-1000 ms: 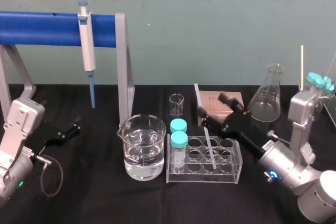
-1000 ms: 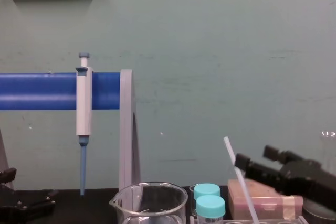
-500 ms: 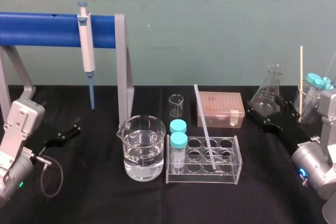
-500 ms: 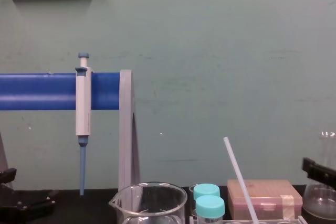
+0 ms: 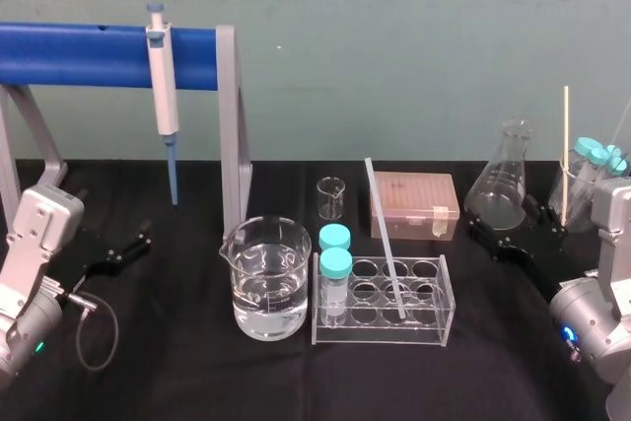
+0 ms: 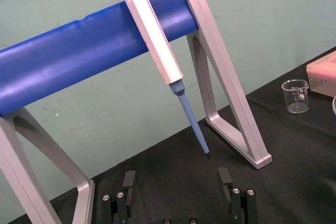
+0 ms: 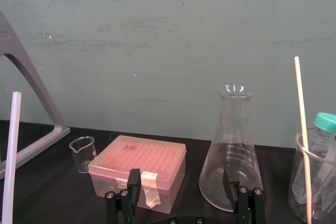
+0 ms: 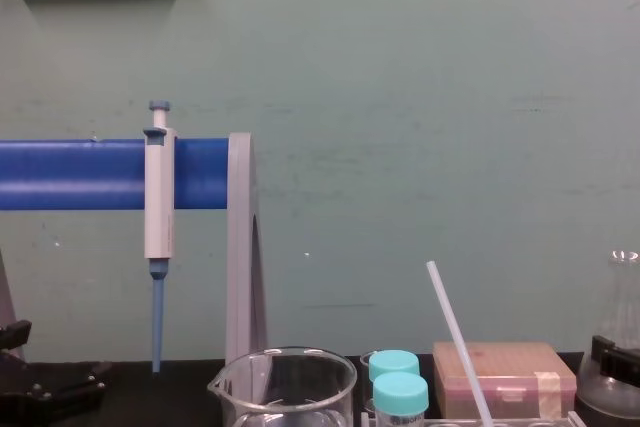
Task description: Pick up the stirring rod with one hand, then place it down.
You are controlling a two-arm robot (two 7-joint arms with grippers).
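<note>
Head view, my entry: stirring rod [image 5: 384,236] leans in rack [image 5: 380,334], top rearward; right gripper [image 5: 501,229] empty, fingers spread, nearer, rod off to its left; left gripper [image 5: 136,242] spread, well apart

Rod [image 8: 457,342] leans with its top to the left, crossing the front of a pink box [image 8: 510,375], just right of two teal-capped vials [image 8: 400,393]. Pipette [image 8: 158,209] hangs upright from a blue bar [image 8: 70,174]; beaker [image 8: 286,389] at lower centre.

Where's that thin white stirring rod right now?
In the head view, the stirring rod leans in the clear rack, right of centre, beside the teal-capped vials and in front of the pink box.
</note>
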